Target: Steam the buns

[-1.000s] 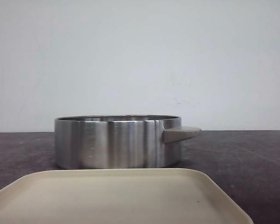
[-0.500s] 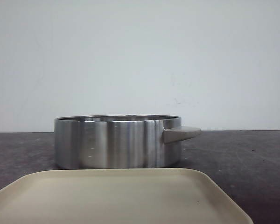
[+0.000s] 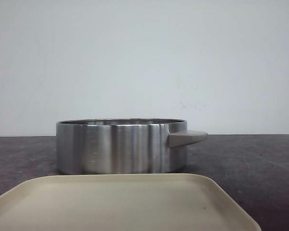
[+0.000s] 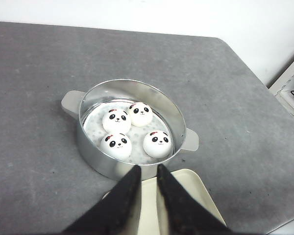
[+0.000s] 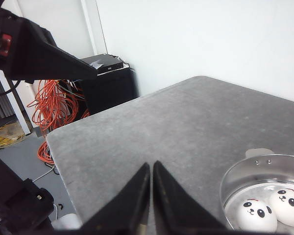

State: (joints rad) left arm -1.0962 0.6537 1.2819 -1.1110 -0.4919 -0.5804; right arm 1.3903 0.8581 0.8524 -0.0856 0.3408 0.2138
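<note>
Nothing in the front view differs from the frames of a second and half a second ago: the round brushed-steel steamer pot [image 3: 121, 146] with its beige side handle [image 3: 186, 137] sits in the same spot on the dark grey speckled worktop [image 3: 250, 163], and the cream rounded-corner plastic tray [image 3: 120, 202] lies just in front of it as before.

The four glossy white panda-faced buns [image 4: 134, 130] rest inside the pot on its perforated floor, just beyond the tips of the left gripper [image 4: 144, 171]. That gripper hangs above the tray's far edge, its black fingers [image 4: 129, 188] a narrow gap apart and holding nothing.

The right gripper [image 5: 151, 166] has its black fingers a narrow gap apart, empty, above bare worktop. The pot lies off to one side of it, well apart, with two of the buns showing in the right wrist view.
</note>
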